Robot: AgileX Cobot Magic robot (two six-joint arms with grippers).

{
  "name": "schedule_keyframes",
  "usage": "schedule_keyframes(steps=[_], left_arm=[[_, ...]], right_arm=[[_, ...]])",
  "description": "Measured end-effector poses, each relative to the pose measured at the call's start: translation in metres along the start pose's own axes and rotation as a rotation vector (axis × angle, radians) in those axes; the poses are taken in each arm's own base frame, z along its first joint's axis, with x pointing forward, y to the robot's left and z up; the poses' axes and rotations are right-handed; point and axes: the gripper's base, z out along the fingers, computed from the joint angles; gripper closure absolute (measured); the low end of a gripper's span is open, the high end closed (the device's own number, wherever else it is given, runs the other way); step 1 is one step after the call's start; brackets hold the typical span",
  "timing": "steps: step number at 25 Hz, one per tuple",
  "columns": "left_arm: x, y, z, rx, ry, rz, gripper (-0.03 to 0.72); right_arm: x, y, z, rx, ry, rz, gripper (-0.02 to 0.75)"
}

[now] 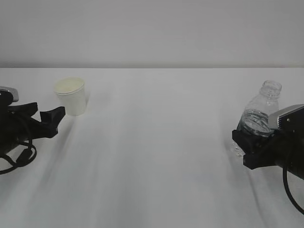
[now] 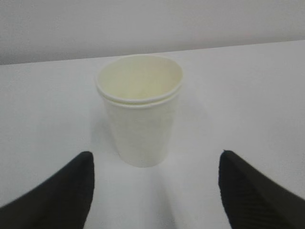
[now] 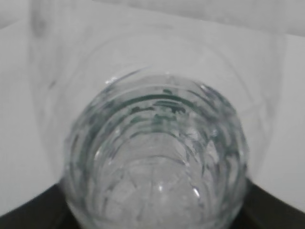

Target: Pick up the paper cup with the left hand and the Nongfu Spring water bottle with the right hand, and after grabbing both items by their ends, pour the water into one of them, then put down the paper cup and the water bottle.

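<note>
The paper cup (image 1: pixel 71 96) stands upright on the white table (image 1: pixel 156 180) at the far left, pale cream with a rolled rim (image 2: pixel 139 112). My left gripper (image 1: pixel 47 113) sits low just in front of it, open, and its two black fingertips (image 2: pixel 71 191) flank the table short of the cup's base, touching nothing. At the right, the clear ribbed Nongfu Spring water bottle (image 1: pixel 260 111) stands uncapped and roughly upright. My right gripper (image 1: pixel 247 142) is shut on its lower body. In the right wrist view the bottle (image 3: pixel 157 157) fills the frame, with a faint green tint. I cannot make out the water level.
A plain grey wall (image 1: pixel 152 33) runs behind the table's far edge. Black cables (image 1: pixel 19 156) loop beside the left arm. A broad stretch of bare table lies between the cup and the bottle.
</note>
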Motion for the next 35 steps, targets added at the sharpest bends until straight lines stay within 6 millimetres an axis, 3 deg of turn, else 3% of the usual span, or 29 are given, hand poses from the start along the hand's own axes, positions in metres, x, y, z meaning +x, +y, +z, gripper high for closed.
schedule_keyframes(steps=[9, 18, 27, 35], left_arm=[[-0.008, 0.012, 0.011, 0.045, 0.000, 0.039, 0.101], [0.017, 0.015, 0.031, 0.064, 0.059, 0.019, 0.101], [0.024, 0.019, 0.047, 0.066, 0.040, 0.008, 0.101], [0.012, 0.019, 0.061, 0.091, -0.006, -0.002, 0.101]], right_arm=[[0.000, 0.000, 0.000, 0.000, 0.000, 0.000, 0.293], [0.000, 0.000, 0.000, 0.000, 0.001, 0.000, 0.293], [0.000, 0.000, 0.000, 0.000, 0.001, 0.000, 0.293], [0.000, 0.000, 0.000, 0.000, 0.001, 0.000, 0.293]])
